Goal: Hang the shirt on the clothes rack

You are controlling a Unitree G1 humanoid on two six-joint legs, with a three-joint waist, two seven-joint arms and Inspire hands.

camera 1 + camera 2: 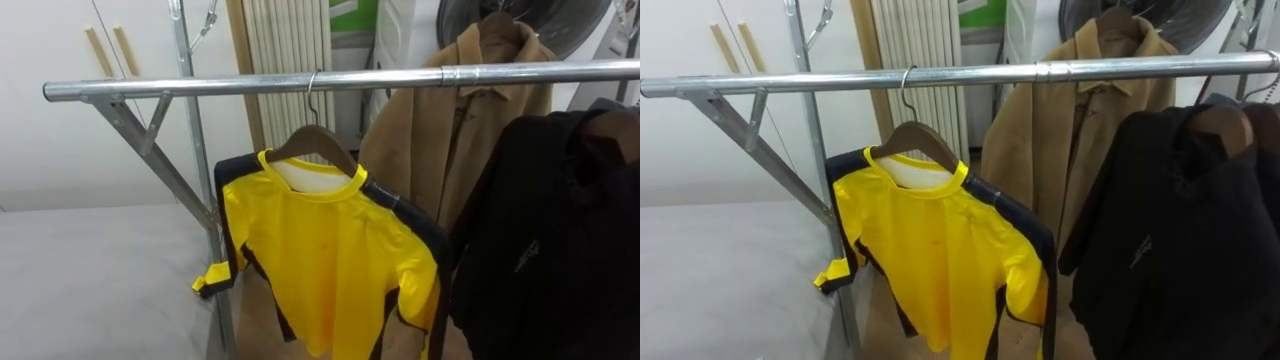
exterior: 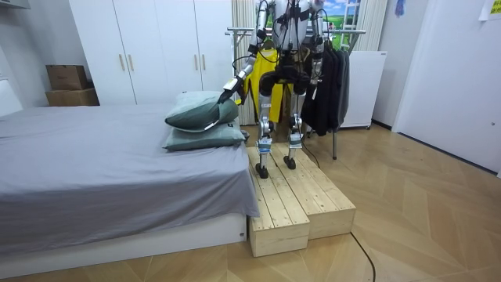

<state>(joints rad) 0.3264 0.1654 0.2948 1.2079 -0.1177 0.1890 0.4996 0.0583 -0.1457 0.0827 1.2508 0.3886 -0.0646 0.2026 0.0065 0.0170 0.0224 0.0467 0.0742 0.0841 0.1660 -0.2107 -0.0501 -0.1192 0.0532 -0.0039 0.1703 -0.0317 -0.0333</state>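
White wardrobe doors (image 2: 156,47) closed off the far wall of a bedroom, with a grey bed (image 2: 94,172) on the room view's left and two pillows (image 2: 200,117) stacked at its far end. Beside the bed lay a low wooden platform (image 2: 301,204), and the robot stood at its far end, facing a clothes rack.

From the robot's head, a metal rail (image 1: 330,82) ran across from left to right. A yellow shirt (image 1: 330,250) with dark sleeves hung from it on a wooden hanger (image 1: 312,142), whose wire hook sat over the rail. The shirt hung free, and the cuff of its left sleeve dangled near the rack's upright post. To the right and farther back hung a tan coat (image 1: 470,120). Nearer, at the far right, hung a black jacket (image 1: 550,230), close beside the shirt's right sleeve.

In the room view the robot's left hand (image 2: 229,92) reached out low toward the pillows. Whether it was open or closed could not be told.
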